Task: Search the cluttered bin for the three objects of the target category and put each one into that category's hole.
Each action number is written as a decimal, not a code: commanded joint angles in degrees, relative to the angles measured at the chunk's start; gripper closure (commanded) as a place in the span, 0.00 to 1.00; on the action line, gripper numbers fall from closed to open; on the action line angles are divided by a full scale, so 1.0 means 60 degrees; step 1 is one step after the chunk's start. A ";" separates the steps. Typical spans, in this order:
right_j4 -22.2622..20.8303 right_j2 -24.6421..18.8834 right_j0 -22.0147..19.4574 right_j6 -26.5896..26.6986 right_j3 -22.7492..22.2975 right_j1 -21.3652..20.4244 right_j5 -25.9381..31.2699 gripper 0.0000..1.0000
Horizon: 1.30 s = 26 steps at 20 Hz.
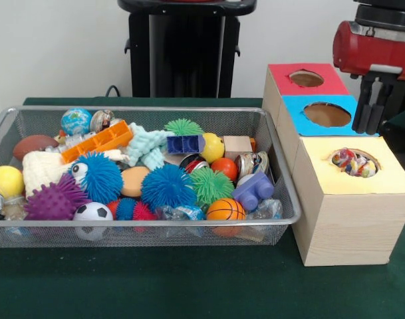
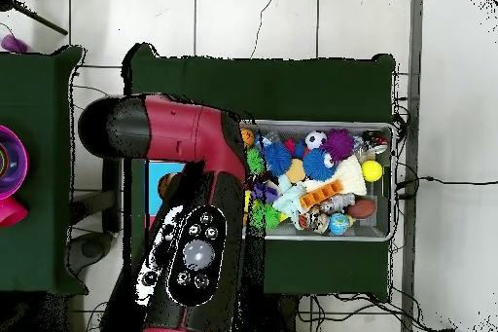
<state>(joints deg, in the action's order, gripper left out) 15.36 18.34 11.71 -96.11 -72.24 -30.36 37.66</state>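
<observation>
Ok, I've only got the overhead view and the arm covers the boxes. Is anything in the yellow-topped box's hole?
Observer: Yes. Crumpled printed paper shows inside the hole of the yellow-topped box.
Operator: Where's the pincer?
Observer: The pincer hangs by the right edge of the blue-topped box, with nothing visible in it.
Operator: And the other two holes?
Observer: The holes in the blue-topped box and the red-topped box show only bare brown inside.

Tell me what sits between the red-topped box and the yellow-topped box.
The blue-topped box, with its own round hole, stands between the red-topped box and the yellow-topped box; the front view shows this row.
</observation>
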 commanded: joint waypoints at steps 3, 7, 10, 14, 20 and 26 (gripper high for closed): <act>-0.0290 -0.1170 -0.0445 -0.1046 -0.1119 0.0477 -0.0762 1.00; -0.0340 -0.1239 -0.0493 -0.1078 -0.1240 0.0613 -0.1008 1.00; -0.0411 -0.1285 -0.0513 -0.1032 -0.1337 0.0660 -0.1164 1.00; -0.0447 -0.1281 -0.0506 -0.0996 -0.1329 0.0718 -0.1117 1.00; -0.0454 -0.1268 -0.0449 -0.1126 -0.1415 0.0800 -0.1500 1.00; -0.0499 -0.1274 -0.0450 -0.1016 -0.1338 0.0905 -0.1480 1.00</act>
<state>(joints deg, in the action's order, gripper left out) 15.38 16.32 10.21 -96.11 -73.60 -27.52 29.83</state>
